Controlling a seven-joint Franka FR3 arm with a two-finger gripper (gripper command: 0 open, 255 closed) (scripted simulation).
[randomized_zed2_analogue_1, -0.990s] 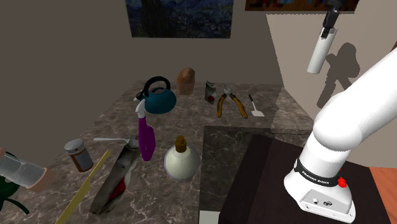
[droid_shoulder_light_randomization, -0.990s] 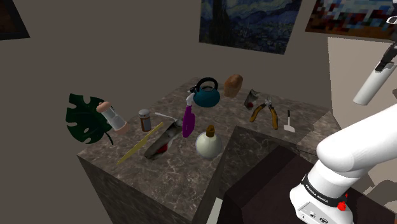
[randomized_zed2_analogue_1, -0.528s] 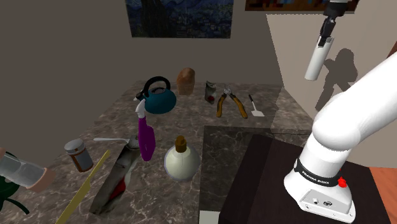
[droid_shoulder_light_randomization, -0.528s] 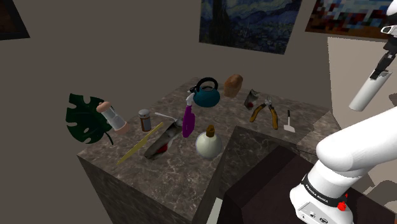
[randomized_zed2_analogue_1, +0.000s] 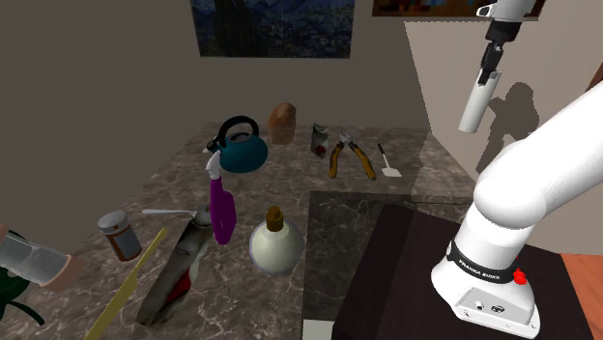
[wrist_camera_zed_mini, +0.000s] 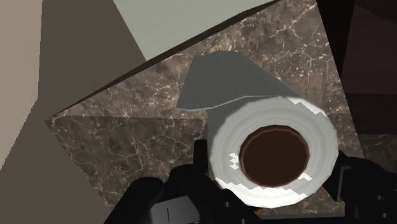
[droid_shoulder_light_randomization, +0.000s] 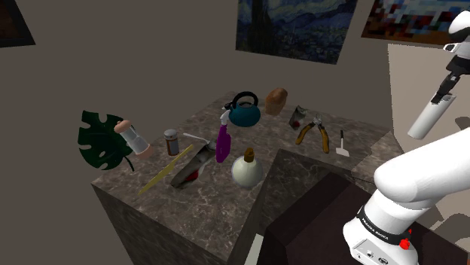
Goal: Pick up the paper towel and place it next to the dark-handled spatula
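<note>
My gripper (droid_shoulder_light_randomization: 443,90) is shut on a white paper towel roll (droid_shoulder_light_randomization: 425,119), which hangs tilted high in the air off the counter's right end. From the second exterior view, the gripper (randomized_zed2_analogue_1: 488,68) carries the roll (randomized_zed2_analogue_1: 473,105) above and right of the spatula (randomized_zed2_analogue_1: 387,161). The spatula (droid_shoulder_light_randomization: 343,143) has a dark handle and a white blade and lies near the counter's right edge. Through the wrist camera, the roll (wrist_camera_zed_mini: 273,149) with its brown core sits clasped between the fingers of the gripper (wrist_camera_zed_mini: 273,191), with a marble counter corner beyond.
On the dark marble counter (droid_shoulder_light_randomization: 211,196) are yellow-handled pliers (droid_shoulder_light_randomization: 312,132) beside the spatula, a teal kettle (droid_shoulder_light_randomization: 244,111), a purple spray bottle (droid_shoulder_light_randomization: 222,140), a round white bottle (droid_shoulder_light_randomization: 246,169), a brown loaf (droid_shoulder_light_randomization: 276,98) and a small jar (droid_shoulder_light_randomization: 172,141). The stand (droid_shoulder_light_randomization: 316,233) is lower right.
The gripper with the paper towel roll has come down and shifted a little to the left in both exterior views. Nothing on the counter has moved.
</note>
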